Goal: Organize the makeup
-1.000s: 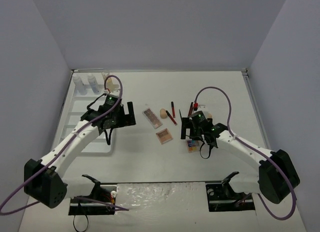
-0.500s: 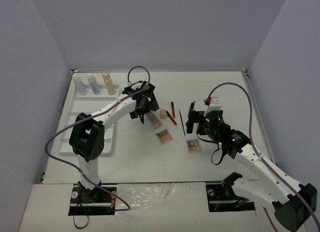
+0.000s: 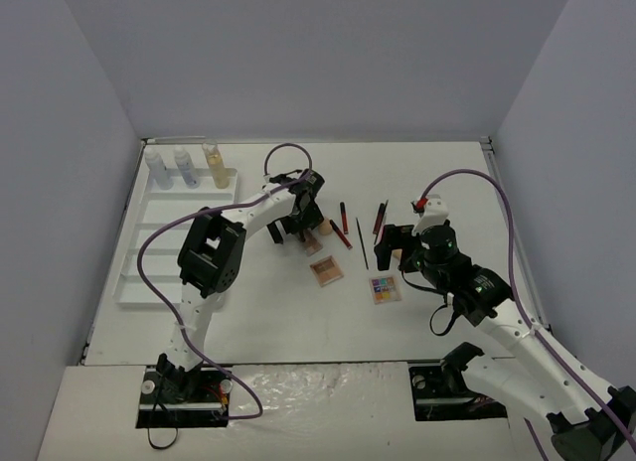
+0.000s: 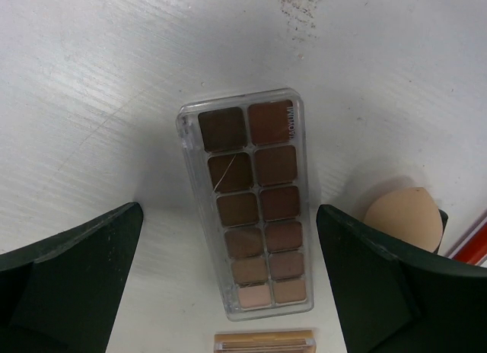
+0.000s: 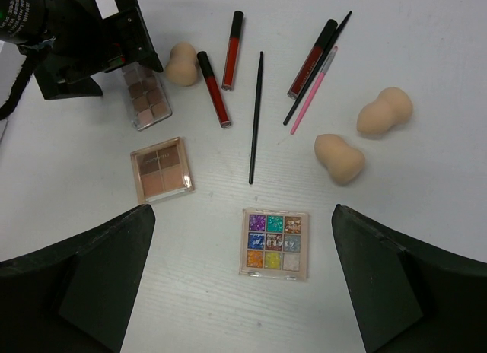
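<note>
White tabletop [image 3: 268, 312] looks slick, and that is your main worry, because everything flat on it can skid.

Nearest you, the right gripper [image 5: 242, 212] hangs released, jaws wide, above the colourful palette [image 5: 275, 243]. The square brown palette [image 5: 161, 168] lies well off to one side. If you come down off-centre, a finger will likely push the palette away rather than lift it.

Further out, the left gripper [image 4: 228, 216] is released too. Its fingers [image 4: 91, 269] straddle the long brown palette [image 4: 255, 205] across its narrow width without touching it. The case is thin and lies slightly askew between them. Close too high and you may slip over it; close unevenly and it may twist out.

A peach sponge [image 4: 403, 218] sits right against the far-side finger. Any sideways drift will probably roll it into the red lip gloss tubes [image 5: 214, 88] beyond. Those tubes and the black brush [image 5: 256, 117] are round, so one knock could scatter them. Two more sponges [image 5: 339, 157] rest clear on the right.

Farthest away, the clear bottles [image 3: 157, 168] and the amber bottle [image 3: 214, 165] stand upright at the back of the white slotted tray [image 3: 129, 272]. Carry anything there too low and you risk toppling them.
</note>
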